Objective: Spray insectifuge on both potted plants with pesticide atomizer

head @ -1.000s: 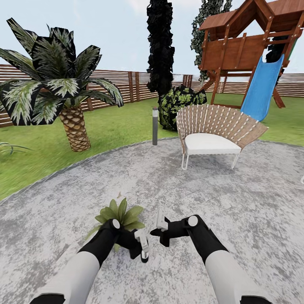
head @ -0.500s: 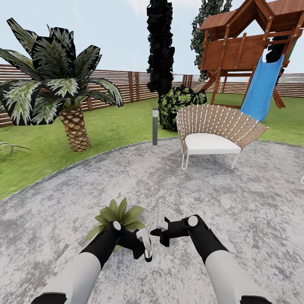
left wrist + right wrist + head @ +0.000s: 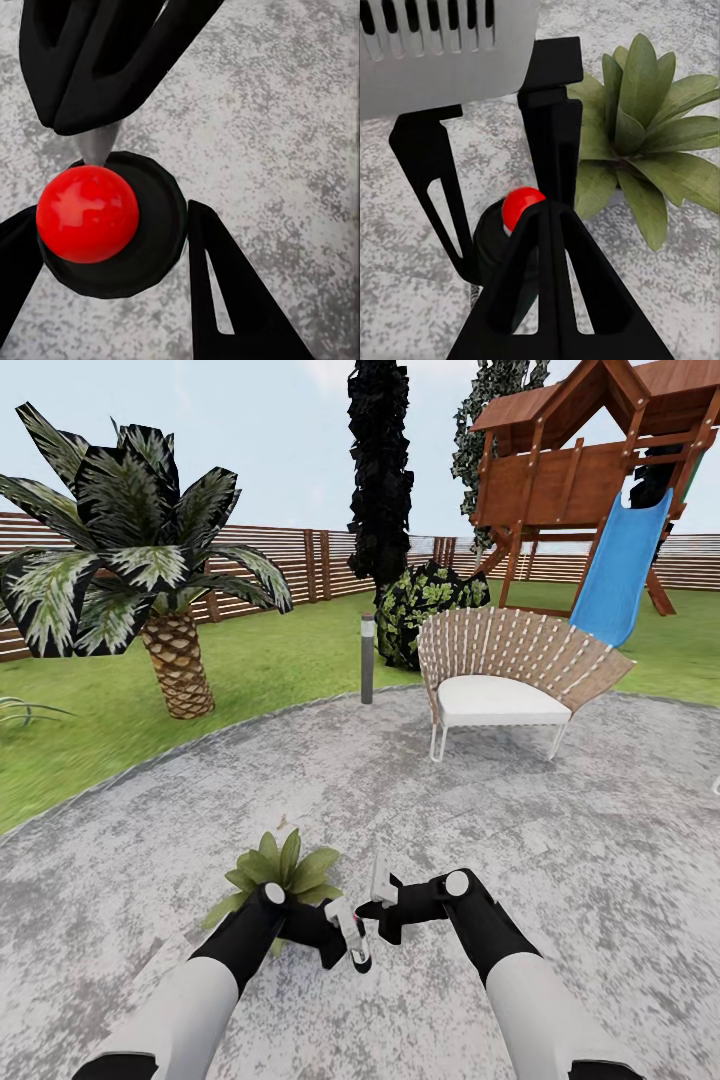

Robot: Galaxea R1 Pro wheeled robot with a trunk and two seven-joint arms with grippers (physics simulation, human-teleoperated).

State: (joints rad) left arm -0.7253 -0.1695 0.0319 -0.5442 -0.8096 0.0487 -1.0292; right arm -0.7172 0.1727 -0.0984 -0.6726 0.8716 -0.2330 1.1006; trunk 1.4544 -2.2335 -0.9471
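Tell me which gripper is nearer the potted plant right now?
Left. The left gripper sits just beside the potted plant, its arm crossing the leaves; the right gripper is a little farther off.

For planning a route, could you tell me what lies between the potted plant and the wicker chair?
Only bare grey patio stone, as the head view shows.

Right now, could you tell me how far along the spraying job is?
Done: bottle picked up, clamped in the left gripper. In hand: right gripper, shut, sits at its red top, beside one plant. Left: covering both plants.
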